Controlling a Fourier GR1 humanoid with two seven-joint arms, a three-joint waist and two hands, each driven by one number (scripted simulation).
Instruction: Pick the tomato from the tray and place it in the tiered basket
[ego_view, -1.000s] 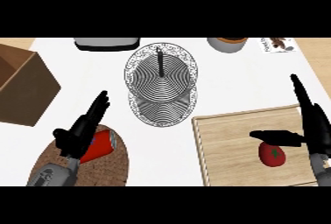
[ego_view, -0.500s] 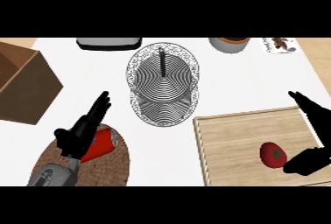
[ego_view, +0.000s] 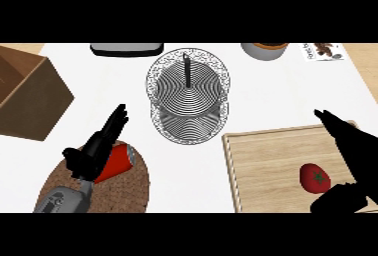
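Right hand (ego_view: 353, 150) is spread open over the wooden tray (ego_view: 258, 150), fingers straight, thumb apart, holding nothing. The tomato (ego_view: 315, 178) lies on the tray between fingers and thumb, just beside the palm. The tiered basket (ego_view: 186, 95) stands well to that hand's left on the bench (ego_view: 266, 95). Left hand (ego_view: 94, 149) rests open, holding nothing.

The white counter (ego_view: 280, 95) bears a wooden tray (ego_view: 273, 150), tiered basket (ego_view: 188, 95), cardboard box (ego_view: 29, 95) and woven mat (ego_view: 129, 187).
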